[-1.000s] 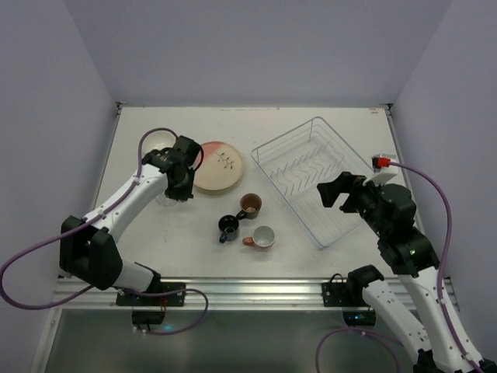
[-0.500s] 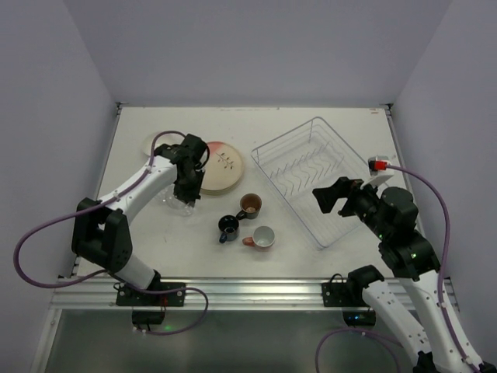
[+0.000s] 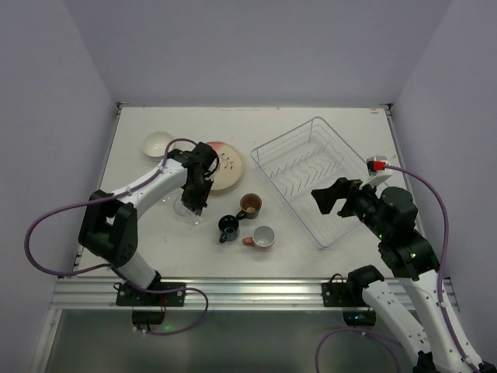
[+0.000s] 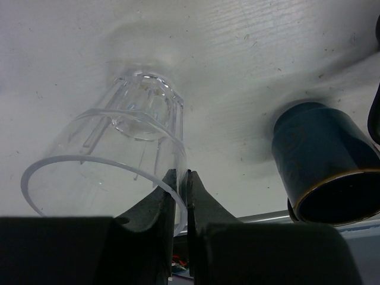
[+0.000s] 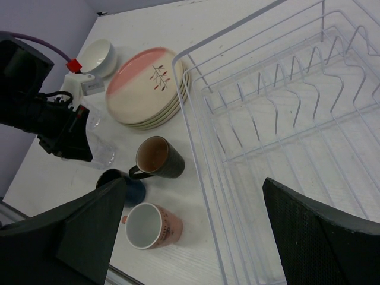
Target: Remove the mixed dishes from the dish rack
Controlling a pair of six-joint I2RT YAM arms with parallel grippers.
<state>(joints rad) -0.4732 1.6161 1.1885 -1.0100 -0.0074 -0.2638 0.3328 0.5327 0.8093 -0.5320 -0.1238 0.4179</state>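
1. White tabletop (image 3: 326,124) between pale lilac walls carries everything. The dish rack (image 3: 303,172) stands on its right part, and inside it I see only bare wires and prongs, no dish
2. The left gripper (image 4: 180,178) is clamped on the rim wall of a clear glass (image 4: 127,127), one finger inside and one outside. The foot of the glass appears to rest on the table near the plates (image 3: 225,167), but I cannot tell if it stands fully straight
3. Risk: if the fingers let go before the glass sits flat, it may tip and roll, because it is smooth and light
4. Risk: the dark blue cup (image 4: 320,160) is just beside the glass, so a careless sideways exit could knock it, or push it against the brown cup (image 3: 250,205)
5. The right gripper (image 3: 335,196) hangs over the near side of the rack, fingers wide apart, nothing between them. In my judgement, a low move there could catch a wire and drag the rack
6. Containers: the glass, the salmon cup (image 3: 262,238) and the small white bowl (image 3: 157,142) look empty; the brown cup seems to hold a small tan lump. The blue cup is too dark inside to judge. The plates lie in one stack, pink half on top
7. I can find two glasses
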